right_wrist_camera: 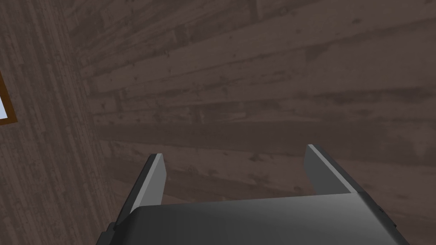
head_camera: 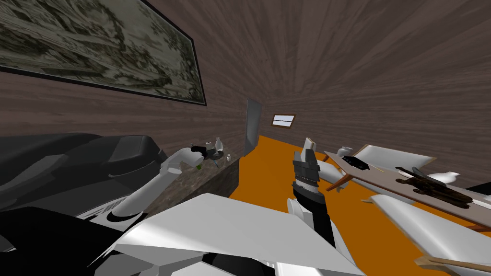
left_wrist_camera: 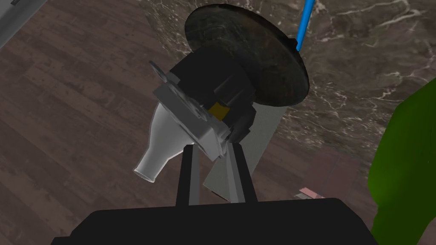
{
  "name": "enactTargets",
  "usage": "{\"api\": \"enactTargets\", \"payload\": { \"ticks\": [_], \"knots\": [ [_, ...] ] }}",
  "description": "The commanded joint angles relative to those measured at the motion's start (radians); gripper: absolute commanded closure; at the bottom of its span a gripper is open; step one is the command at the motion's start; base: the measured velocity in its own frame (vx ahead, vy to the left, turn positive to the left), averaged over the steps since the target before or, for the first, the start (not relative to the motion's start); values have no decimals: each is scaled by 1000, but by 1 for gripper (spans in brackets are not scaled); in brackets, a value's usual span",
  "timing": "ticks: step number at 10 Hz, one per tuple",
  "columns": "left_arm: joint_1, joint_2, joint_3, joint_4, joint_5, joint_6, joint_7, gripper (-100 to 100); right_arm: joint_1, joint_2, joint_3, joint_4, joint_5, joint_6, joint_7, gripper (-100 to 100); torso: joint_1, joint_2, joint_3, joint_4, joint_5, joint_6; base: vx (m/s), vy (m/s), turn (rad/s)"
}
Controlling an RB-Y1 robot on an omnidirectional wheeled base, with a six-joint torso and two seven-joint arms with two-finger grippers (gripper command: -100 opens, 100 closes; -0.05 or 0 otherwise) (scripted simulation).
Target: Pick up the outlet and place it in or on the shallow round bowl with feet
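Spreading off at the robot's ten o'clock is a dark marble-veined top (left_wrist_camera: 362,64), and on it sits the dark round bowl (left_wrist_camera: 264,55). Just before the bowl's rim hangs the outlet (left_wrist_camera: 187,106), a grey plate on a black box, pinched at its corner by the left gripper (left_wrist_camera: 213,146). Up at twelve o'clock, the right gripper (right_wrist_camera: 234,151) has its fingers wide apart.
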Motion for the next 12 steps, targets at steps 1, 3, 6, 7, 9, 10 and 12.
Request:
{"api": "enactTargets", "payload": {
  "ticks": [1, 3, 6, 7, 9, 10, 12],
  "knots": [
    [-14, -1, 0, 32, 2, 28, -16, 100, 0, 0, 0, 0, 0, 0, 0, 0, 0, 0, 0, 0, 0, 0, 95, 10, -40],
    [-29, -2, 1, 73, 6, 58, -36, 100, 0, 0, 0, 0, 0, 0, 0, 0, 0, 1, 1, 0, 0, 0, 100, -2, -26],
    [-49, -3, 3, 131, 12, 100, -64, 100, 0, 0, 0, 0, 0, 0, 0, 0, -1, 1, 1, 0, -1, -1, 102, -2, -21],
    [-55, -3, 4, 147, 15, 111, -71, 100, 0, 0, 0, 0, 0, 0, 0, 0, 0, 2, 1, 1, -1, -1, 88, 11, -14],
    [-67, -2, 3, 164, 17, 118, -76, 100, 0, 0, 0, 0, 0, 0, 0, 0, -1, 1, 1, 1, -1, -1, 75, 4, -19],
    [-68, -2, 2, 167, 17, 122, -78, -100, 0, 0, 0, 0, 0, 0, 0, 0, -1, 4, 3, 1, -1, -1, 10, 1, 0],
    [-68, -2, 2, 167, 17, 122, -78, -100, 0, 0, 0, 0, 0, 0, 0, 0, -2, 8, 5, 2, -1, -1, 0, 0, 0]
  ]
}}
